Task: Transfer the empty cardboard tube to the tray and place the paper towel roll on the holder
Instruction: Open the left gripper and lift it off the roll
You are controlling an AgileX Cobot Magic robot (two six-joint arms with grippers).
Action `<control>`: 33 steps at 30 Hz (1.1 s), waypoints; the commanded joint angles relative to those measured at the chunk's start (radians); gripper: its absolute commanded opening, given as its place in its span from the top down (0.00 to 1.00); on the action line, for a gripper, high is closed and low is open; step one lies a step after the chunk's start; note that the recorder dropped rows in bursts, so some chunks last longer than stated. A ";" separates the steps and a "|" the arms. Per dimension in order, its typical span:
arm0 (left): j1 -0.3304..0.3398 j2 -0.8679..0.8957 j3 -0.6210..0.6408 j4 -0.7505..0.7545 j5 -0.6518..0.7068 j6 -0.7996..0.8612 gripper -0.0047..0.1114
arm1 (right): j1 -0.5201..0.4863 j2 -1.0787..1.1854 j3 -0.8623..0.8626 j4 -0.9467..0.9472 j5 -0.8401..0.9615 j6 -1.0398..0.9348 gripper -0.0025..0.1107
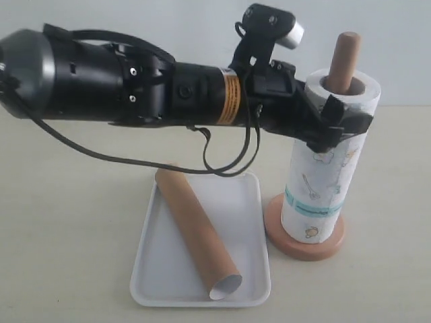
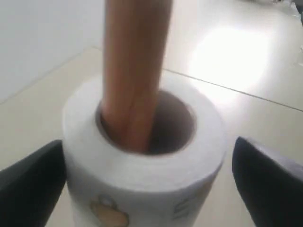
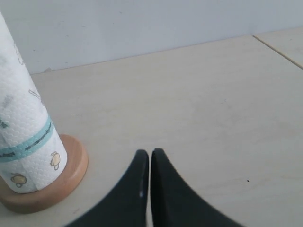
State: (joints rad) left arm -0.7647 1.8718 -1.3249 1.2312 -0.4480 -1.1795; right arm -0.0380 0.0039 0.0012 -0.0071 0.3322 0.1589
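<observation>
The empty cardboard tube [image 1: 195, 229] lies slantwise in the white tray [image 1: 249, 195]. Printed with small pictures and a teal band, the paper towel roll [image 1: 323, 182] [image 2: 142, 175] [image 3: 23, 137] stands upright on the holder, resting on its round base [image 1: 306, 249] [image 3: 71, 175]. The holder's pole [image 1: 345, 60] [image 2: 135, 71] sticks out through the roll's core. My left gripper [image 1: 340, 121] [image 2: 149, 142] is open, its fingers [image 2: 265, 184] straddling the roll's top with a gap showing on one side. The right gripper [image 3: 150, 151] is shut on nothing, over bare table beside the holder.
The left arm [image 1: 135, 84] stretches across above the tray, with a cable [image 1: 222, 168] hanging below it. A pale wall stands behind the beige table [image 1: 67, 222].
</observation>
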 commanded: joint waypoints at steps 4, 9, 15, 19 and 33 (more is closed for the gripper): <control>-0.004 -0.157 0.001 0.302 0.000 -0.269 0.21 | -0.002 -0.004 -0.001 -0.003 -0.008 -0.004 0.97; -0.004 -0.250 0.001 0.513 0.000 -0.473 0.21 | -0.002 -0.004 -0.001 -0.003 -0.008 -0.004 0.97; -0.003 -0.323 0.027 0.513 -0.038 -0.484 0.21 | -0.002 -0.004 -0.001 -0.003 -0.008 -0.004 0.97; -0.003 -0.365 0.058 0.513 -0.058 -0.484 0.21 | -0.002 -0.004 -0.001 -0.003 -0.008 -0.004 0.97; 0.013 -0.400 0.079 0.513 -0.112 -0.492 0.21 | -0.002 -0.004 -0.001 -0.003 -0.008 -0.004 0.97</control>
State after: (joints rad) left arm -0.7556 1.4786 -1.2525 1.7409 -0.5312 -1.6600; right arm -0.0380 0.0039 0.0012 -0.0071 0.3322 0.1589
